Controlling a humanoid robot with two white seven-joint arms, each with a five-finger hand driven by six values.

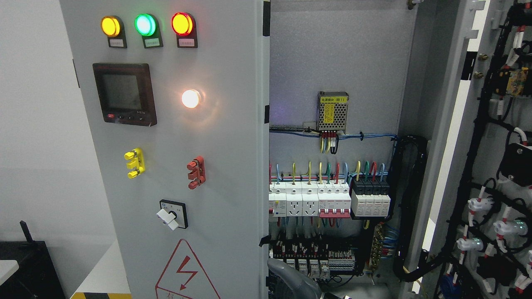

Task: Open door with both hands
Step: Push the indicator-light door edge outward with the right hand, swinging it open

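Right grey steel cabinet door (490, 166) swung wide; left grey panel door (174, 166) partly open. Grey arm part (291, 278) at bottom edge; hand state indeterminable. Recommended: grip free edge, pull steadily.

A yellow label (333, 99) on the power supply (332, 112) inside the cabinet ends in "(B1)"; its other characters are illegible. The partly open door (174, 149) carries a red lightning warning triangle (185, 272).
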